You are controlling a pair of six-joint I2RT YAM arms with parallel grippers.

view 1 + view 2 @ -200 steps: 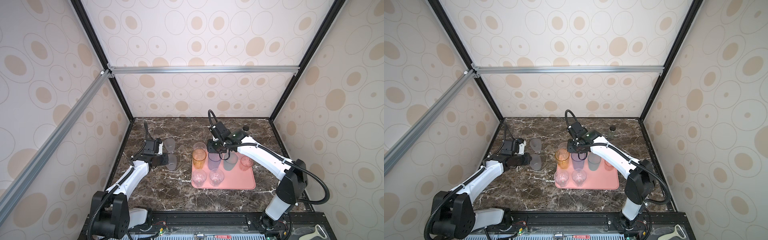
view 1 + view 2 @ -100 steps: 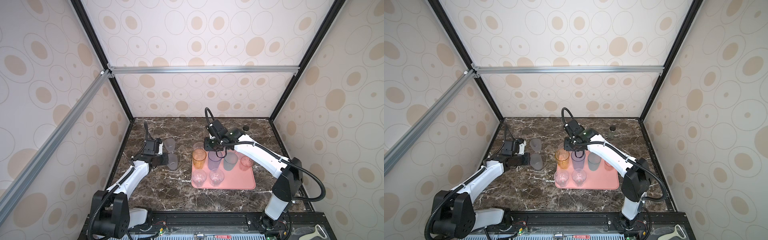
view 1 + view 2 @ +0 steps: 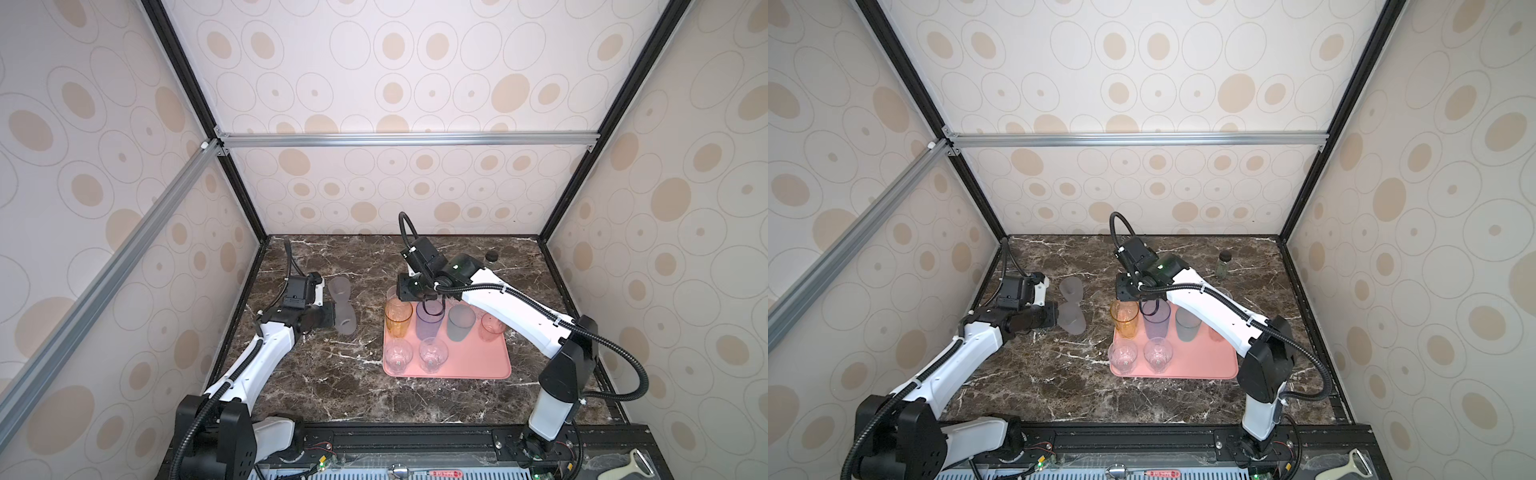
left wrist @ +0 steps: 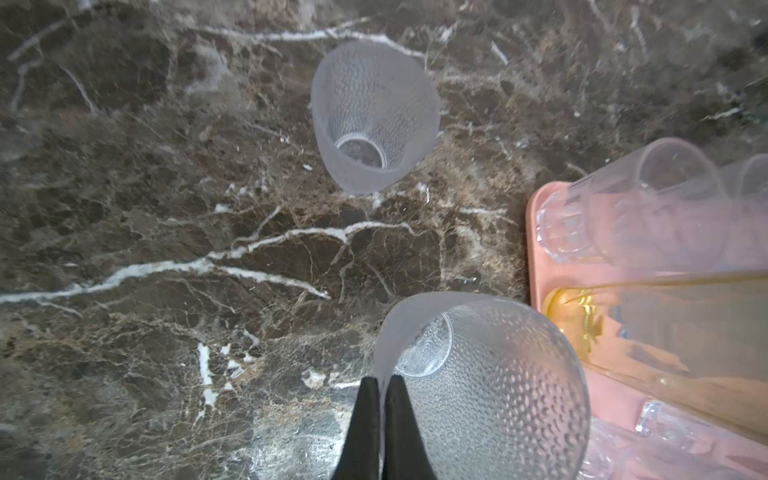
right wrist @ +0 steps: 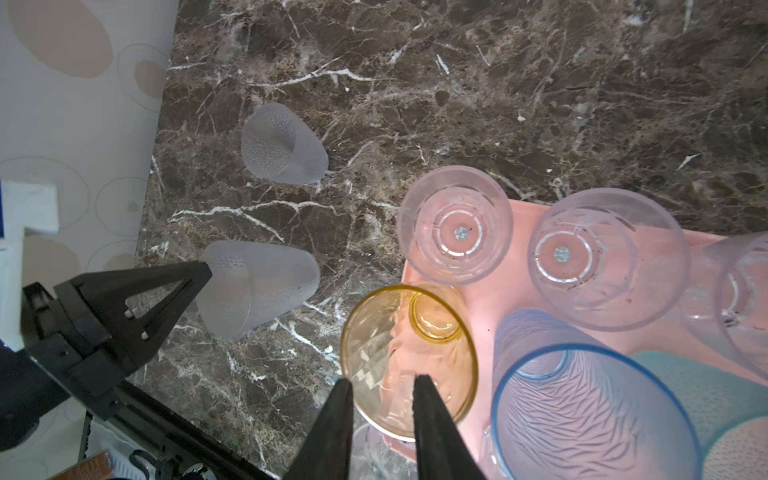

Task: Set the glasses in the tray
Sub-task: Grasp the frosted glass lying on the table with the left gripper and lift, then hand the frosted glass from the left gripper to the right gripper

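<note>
Left gripper (image 4: 380, 384) pinching a frosted glass (image 4: 498, 395) by its wall, second frosted glass (image 4: 374, 116) on marble (image 4: 166, 216) ahead of it, right gripper (image 5: 384, 380) parted above the amber glass (image 5: 399, 332), tray (image 3: 478, 365) beneath also holding purple glass (image 3: 428, 326), teal glass (image 3: 459, 326), pink glass (image 3: 491, 326), several clear glasses (image 3: 398, 353).

Tabletop (image 3: 332, 386): dark brown marble, white veining, walled on three sides. Resting on it, right of centre: salmon-pink tray (image 3: 478, 368), flat. Left of the tray, on bare stone: far frosted glass (image 3: 339, 287) and near frosted glass (image 3: 347, 322), both mouth up, close together but apart. Back right: small black-lidded jar (image 3: 1224, 264), upright.
</note>
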